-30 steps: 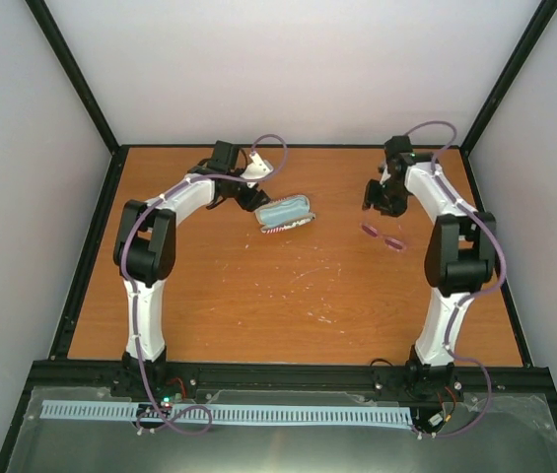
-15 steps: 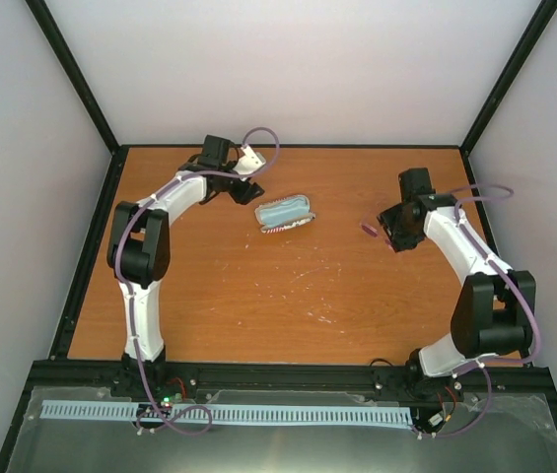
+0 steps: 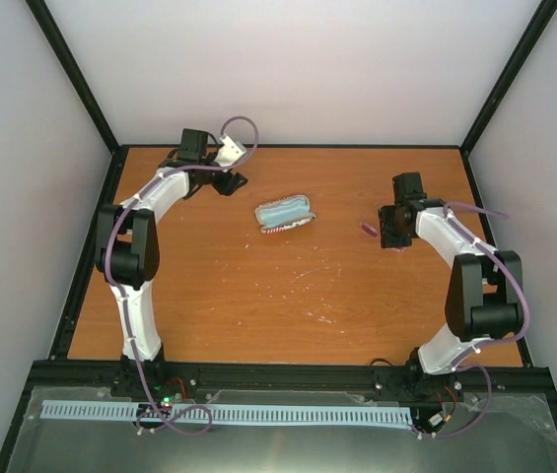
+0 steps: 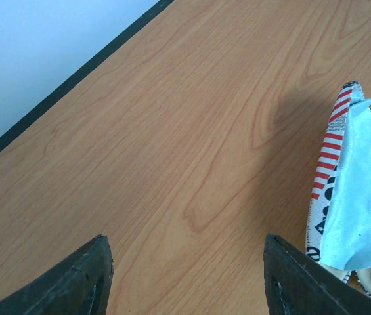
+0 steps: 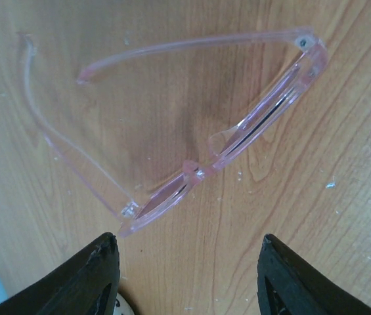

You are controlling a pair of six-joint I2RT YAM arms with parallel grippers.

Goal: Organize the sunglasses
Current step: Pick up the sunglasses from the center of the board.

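Brown table (image 3: 258, 296) holds pink sunglasses (image 5: 195, 172) and a blue case (image 3: 285, 214). Left gripper (image 4: 186, 266) and right gripper (image 5: 188, 262) are wide open, holding nothing.

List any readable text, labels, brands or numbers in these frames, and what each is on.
Glasses case: black lettering beside the red-and-white stripes, cut off by the blue cloth and the frame edge; only fragments show, not readable.
Pink sunglasses: no markings visible.
Top view: nothing legible; the case is too small there.
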